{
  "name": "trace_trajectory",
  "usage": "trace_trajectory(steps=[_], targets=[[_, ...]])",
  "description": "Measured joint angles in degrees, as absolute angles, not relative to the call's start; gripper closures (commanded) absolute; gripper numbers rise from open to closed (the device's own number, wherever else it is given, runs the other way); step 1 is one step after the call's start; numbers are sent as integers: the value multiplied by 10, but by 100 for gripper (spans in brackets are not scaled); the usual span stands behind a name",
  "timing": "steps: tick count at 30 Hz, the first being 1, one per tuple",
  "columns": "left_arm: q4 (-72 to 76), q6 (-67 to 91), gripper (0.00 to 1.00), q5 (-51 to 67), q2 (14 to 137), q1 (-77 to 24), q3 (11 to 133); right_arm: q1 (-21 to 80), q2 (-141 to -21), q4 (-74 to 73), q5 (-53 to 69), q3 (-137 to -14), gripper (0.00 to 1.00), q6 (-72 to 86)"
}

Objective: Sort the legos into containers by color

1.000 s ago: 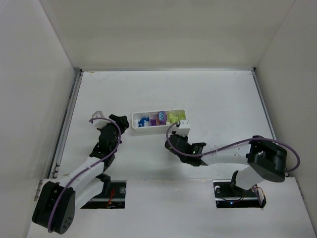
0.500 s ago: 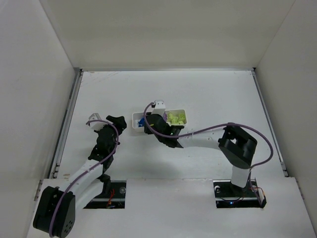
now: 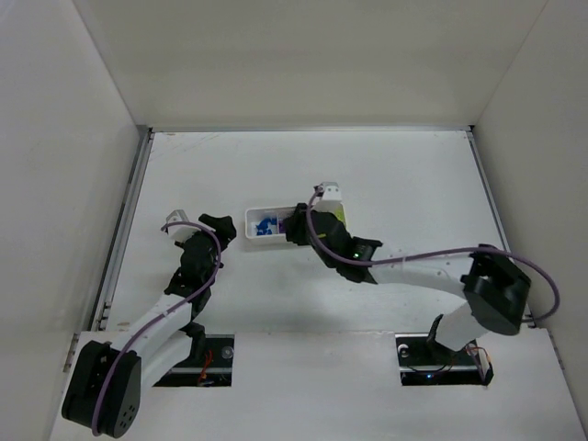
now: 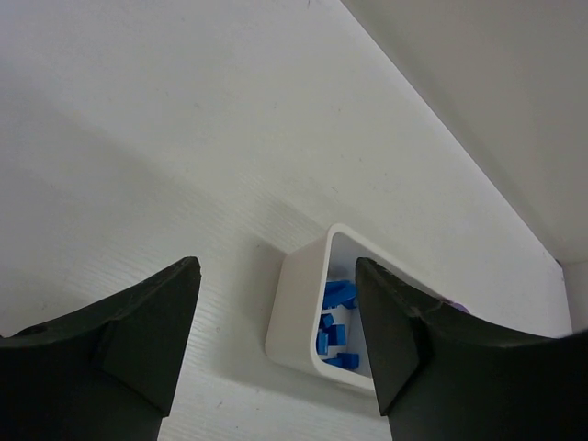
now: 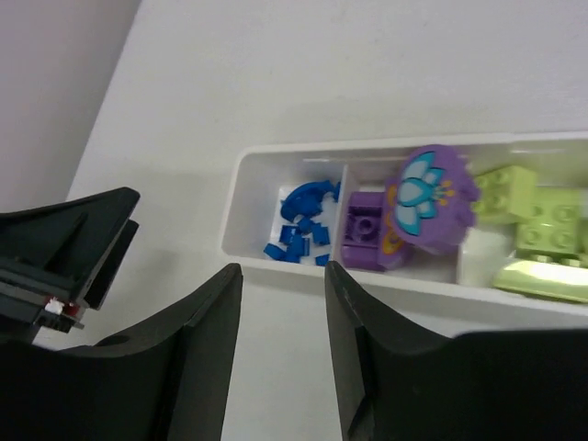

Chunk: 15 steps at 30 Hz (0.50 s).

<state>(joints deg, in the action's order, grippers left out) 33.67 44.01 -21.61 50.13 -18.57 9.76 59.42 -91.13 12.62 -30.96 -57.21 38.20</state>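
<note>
With left hand (image 4: 277, 266) and right hand (image 5: 283, 271) both released and empty, the right could bump the mid-frame tray (image 5: 235, 216), scattering legos (image 5: 367, 234).

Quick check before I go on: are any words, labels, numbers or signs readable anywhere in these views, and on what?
No readable text in any view.
On the round purple piece in the middle compartment of the tray: a printed white and teal flower, no letters.
A red and white spot on the black part at the left edge of the right wrist view: too small to read.
</note>
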Motion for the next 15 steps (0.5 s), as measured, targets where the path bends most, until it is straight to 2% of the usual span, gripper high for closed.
trace_trajectory(steps=[3,4,8,10,12,15], targets=[[336,440,21,-216,503,-185,98,597,-818,146,-339,-476,64,386],[337,440,0,-217,503,-185,98,598,-785,149,-349,-440,68,389],[337,441,0,-218,505,-185,98,596,-639,128,-381,-296,80,409],[338,441,0,-220,505,-185,98,580,-566,109,-389,-242,81,425],[337,441,0,-220,505,-184,98,554,-503,89,-396,-203,80,442],[336,441,0,-222,504,-182,98,515,-445,65,-401,-164,67,461]])
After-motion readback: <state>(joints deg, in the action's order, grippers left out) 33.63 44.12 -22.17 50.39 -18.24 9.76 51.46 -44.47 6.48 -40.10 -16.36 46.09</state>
